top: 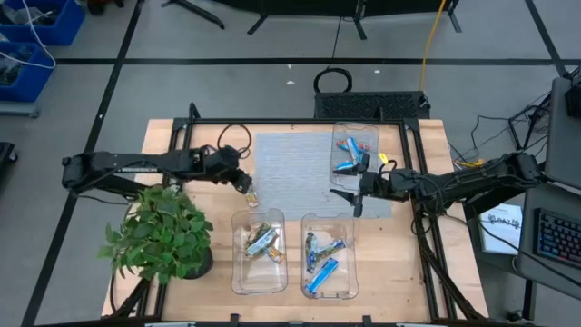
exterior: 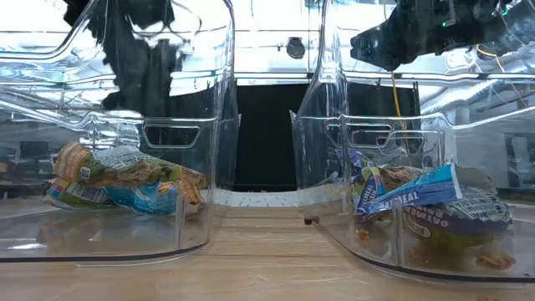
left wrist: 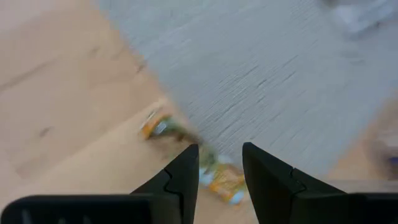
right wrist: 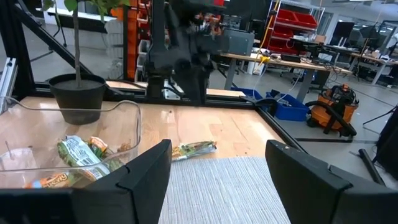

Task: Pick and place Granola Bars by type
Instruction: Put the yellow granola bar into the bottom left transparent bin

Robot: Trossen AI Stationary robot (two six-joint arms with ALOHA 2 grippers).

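Overhead, table-level and two wrist views, all sharing the table (top: 427,150).

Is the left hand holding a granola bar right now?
No. The left hand is empty, with a granola bar lying on the table beneath it.

Motion blur smears the green-and-orange wrapped granola bar (left wrist: 186,140) beside the grey ribbed mat (left wrist: 267,81); my left gripper (left wrist: 221,163) partly hides it.

Clear, glossy plastic trays (top: 259,272) are set on a matt wooden table (top: 427,254). Shiny film wrappers are seen on the granola bars (exterior: 125,180); a ribbed grey mat (top: 290,173) is shown.
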